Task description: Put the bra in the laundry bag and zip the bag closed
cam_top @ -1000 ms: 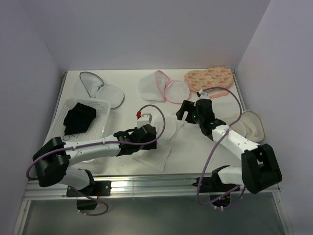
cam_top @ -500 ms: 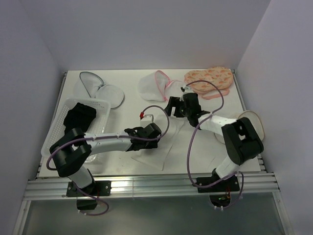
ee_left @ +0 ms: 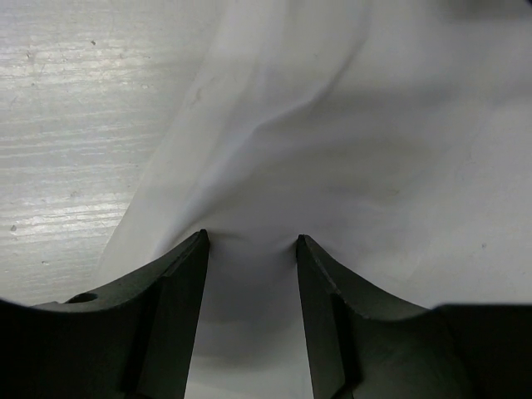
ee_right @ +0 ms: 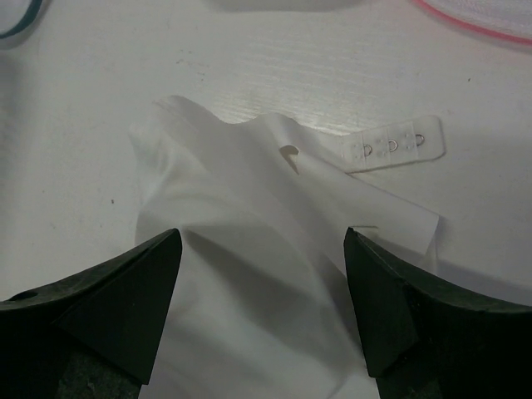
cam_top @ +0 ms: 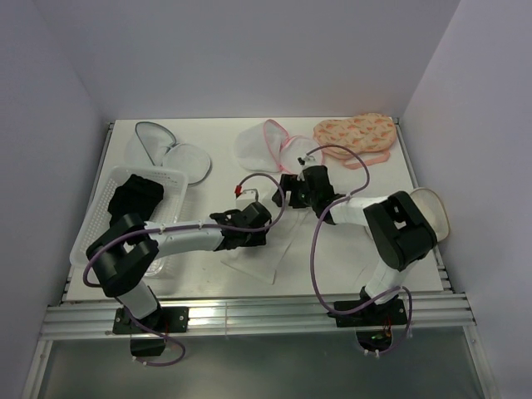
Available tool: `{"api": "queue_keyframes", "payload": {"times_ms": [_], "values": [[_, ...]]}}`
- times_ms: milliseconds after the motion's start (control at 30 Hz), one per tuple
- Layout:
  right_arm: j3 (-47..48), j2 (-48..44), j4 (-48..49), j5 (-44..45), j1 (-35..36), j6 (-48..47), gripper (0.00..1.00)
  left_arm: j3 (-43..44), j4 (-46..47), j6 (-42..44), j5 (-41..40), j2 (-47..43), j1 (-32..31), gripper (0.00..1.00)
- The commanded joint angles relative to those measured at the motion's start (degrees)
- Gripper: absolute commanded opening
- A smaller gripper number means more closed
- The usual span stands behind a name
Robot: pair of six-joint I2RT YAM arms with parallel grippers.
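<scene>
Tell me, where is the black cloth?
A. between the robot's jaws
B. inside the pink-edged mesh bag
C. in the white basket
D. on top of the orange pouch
C: the black cloth sits inside the white basket on the left.

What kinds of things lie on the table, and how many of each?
Pouches: 3 (grey-trim pouch, pink-trim pouch, orange pouch)
Garments: 2 (black garment, white garment)
Baskets: 1 (basket)
Kind unclear: 1 (tan-rimmed disc)
Total: 7
</scene>
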Motion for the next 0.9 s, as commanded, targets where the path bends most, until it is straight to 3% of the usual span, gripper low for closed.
{"api": "queue_keyframes", "payload": {"times_ms": [0,233,300,333,467,567,867], "values": [[-2.95,-2.56,4.37,-1.03,0.30,1.43,0.85,1.67,0.79,1.75,0.46,0.88,1.23,0.53],[-8.14,-7.66,4.82,-1.56,0.39,4.07,0.70,3.25,0.70,3.42,1.33,0.80,3.51,0.53],[-9.20,-8.89,4.56,-1.29,0.39,4.69,0.58,3.87,0.61,4.12,1.51,0.97,4.13,0.53],[-9.29,-10.03,4.21,-1.21,0.30,4.86,0.45,4.31,0.61,4.30,1.60,0.97,4.31,0.53],[-9.64,-14.60,1.05,-0.33,0.56,6.26,0.19,5.19,0.70,5.18,2.04,1.06,5.36,0.53],[-10.69,-20.39,-3.08,3.62,1.00,7.49,0.14,4.93,1.05,5.27,2.21,0.27,5.71,0.54],[-13.33,-37.45,-18.19,16.28,1.18,6.10,0.13,-1.48,1.31,2.64,0.37,-9.74,6.77,0.56]]}}
